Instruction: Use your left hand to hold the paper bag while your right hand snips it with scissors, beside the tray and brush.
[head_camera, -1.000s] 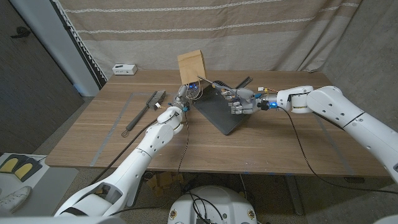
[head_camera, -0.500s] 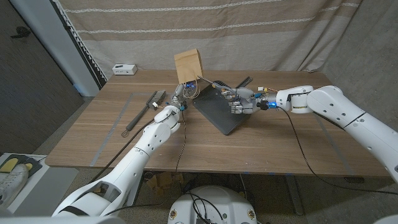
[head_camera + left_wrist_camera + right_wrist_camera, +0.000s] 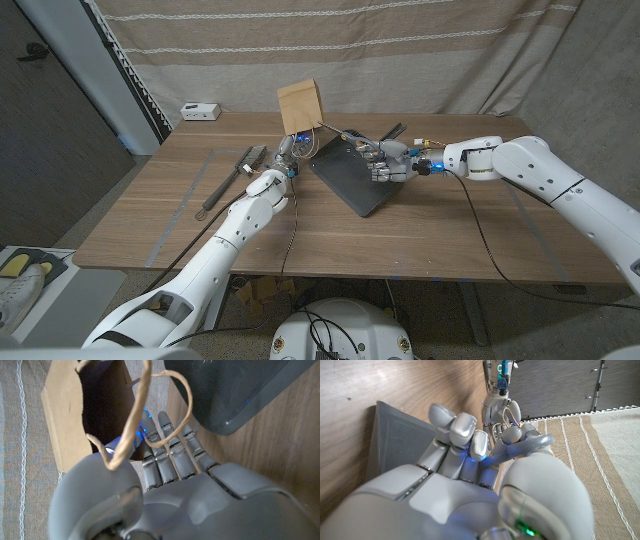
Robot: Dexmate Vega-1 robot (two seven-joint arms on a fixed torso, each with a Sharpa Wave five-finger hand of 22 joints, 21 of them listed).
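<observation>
— Change since previous frame?
— Paper bag (image 3: 300, 106) had shifted slightly left, raised above the table's far edge; left hand (image 3: 287, 152) gripped its open rim.
— Right hand (image 3: 385, 162)?
— Fingers curled around the scissors (image 3: 352, 139), over the dark tray (image 3: 350, 178). Brush (image 3: 232, 177) lay leftward.

Brown paper bag (image 3: 301, 104), dark grey tray (image 3: 352, 178), beige striped curtain (image 3: 330, 40).
</observation>
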